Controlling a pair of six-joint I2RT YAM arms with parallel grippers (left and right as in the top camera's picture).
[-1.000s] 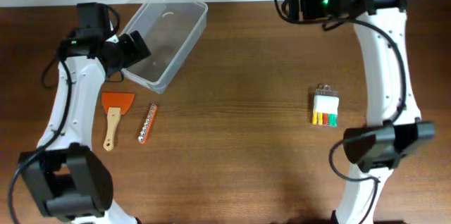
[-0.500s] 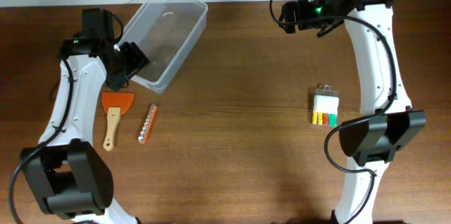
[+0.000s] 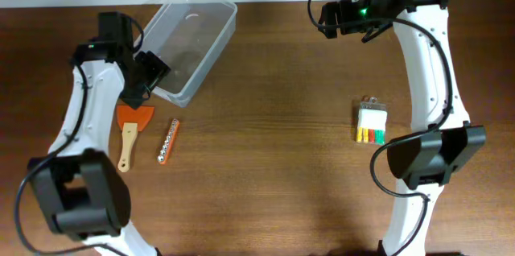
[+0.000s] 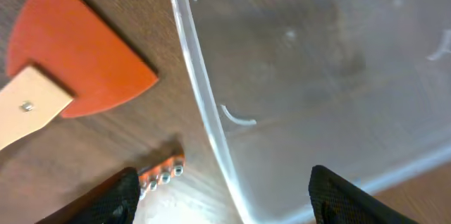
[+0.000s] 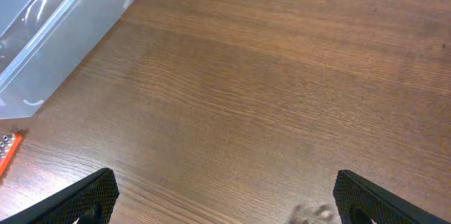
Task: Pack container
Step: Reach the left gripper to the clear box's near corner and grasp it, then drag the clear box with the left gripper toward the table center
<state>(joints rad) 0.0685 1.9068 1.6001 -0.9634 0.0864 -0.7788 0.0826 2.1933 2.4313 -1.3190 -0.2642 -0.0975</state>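
1. Since my left gripper (image 4: 232, 199) stands fairly wide astride the short near wall of the container (image 3: 189, 43), one finger outside and one over the inside, gripping nothing yet, a close that lands off-centre could shove the light tub aside instead of pinching it
2. That container sits at the far left of the table (image 3: 273, 167), empty and askew to the table's edge; if I drag it toward me, its near corner could ride over the orange scraper (image 3: 129, 131) just beside it, or knock the strip of bits (image 3: 167, 141) out of line
3. Its clear rim is hard to read from my wrist, so I may misjudge my depth and clip the wall
4. My right gripper (image 5: 229, 203) hangs wide and holds nothing over bare wood, well apart from the white pack (image 3: 372, 122); if the tub shifts, anything I carry over could land outside it
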